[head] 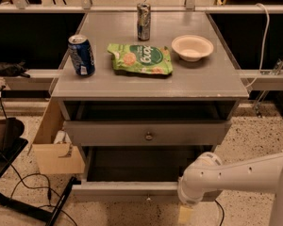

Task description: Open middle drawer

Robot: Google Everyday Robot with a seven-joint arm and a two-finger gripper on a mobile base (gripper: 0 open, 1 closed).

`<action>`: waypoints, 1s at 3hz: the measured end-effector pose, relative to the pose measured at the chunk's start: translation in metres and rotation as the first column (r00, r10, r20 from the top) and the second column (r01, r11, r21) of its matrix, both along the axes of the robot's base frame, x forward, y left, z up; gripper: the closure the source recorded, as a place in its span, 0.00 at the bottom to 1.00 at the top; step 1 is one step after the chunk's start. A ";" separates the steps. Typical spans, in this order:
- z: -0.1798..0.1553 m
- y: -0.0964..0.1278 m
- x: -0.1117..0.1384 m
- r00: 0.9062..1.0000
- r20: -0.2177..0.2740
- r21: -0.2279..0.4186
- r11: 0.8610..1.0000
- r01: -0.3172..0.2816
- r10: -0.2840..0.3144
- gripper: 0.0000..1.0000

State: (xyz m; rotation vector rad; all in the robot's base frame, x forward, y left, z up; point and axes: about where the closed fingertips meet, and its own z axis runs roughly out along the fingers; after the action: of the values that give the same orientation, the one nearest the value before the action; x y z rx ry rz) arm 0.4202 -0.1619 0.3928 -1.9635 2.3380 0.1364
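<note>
The middle drawer (108, 133) is a grey flat front with a small round metal knob (148, 136) at its centre, under the grey tabletop. Its front stands slightly forward of the cabinet frame. Above it is a dark open slot. Below it, the bottom drawer (127, 190) is pulled out towards me. My white arm (245, 173) comes in from the right. My gripper (185, 214) points down at the picture's bottom edge, in front of the bottom drawer's right end, well below and right of the knob. It holds nothing that I can see.
On the tabletop (212, 79) stand a blue can (81, 55), a silver can (143, 21), a green chip bag (140, 59) and a white bowl (192, 47). A cardboard box (56, 149) sits left of the cabinet, with cables (33, 187) on the floor.
</note>
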 end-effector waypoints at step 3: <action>0.011 -0.006 -0.033 0.999 -0.048 -0.004 1.000 -0.006 0.006 0.87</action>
State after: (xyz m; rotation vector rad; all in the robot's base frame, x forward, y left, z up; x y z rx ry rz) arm 0.3868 -0.1675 0.4034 -1.9916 2.3638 0.1807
